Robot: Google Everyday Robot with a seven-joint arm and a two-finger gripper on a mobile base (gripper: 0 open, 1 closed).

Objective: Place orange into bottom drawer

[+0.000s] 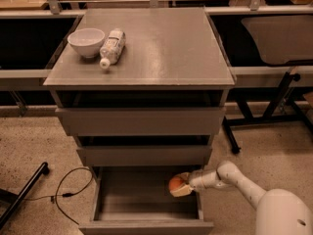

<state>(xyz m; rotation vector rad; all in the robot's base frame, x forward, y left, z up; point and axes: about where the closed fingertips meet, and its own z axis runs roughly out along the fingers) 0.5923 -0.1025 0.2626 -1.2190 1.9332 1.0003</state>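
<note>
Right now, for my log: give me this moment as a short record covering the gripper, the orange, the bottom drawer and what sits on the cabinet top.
gripper: reaching in from the right, over the right side of the bottom drawer, closed on the orange
orange: in the gripper, inside the drawer's outline; contact with the drawer floor cannot be told
bottom drawer: pulled out, nothing else seen in it
cabinet top: white bowl at left, bottle lying on its side right beside it
task status: orange not yet released

Gripper (182,185) over bottom drawer (146,225) clasps orange (174,183), hiding its right side.
</note>
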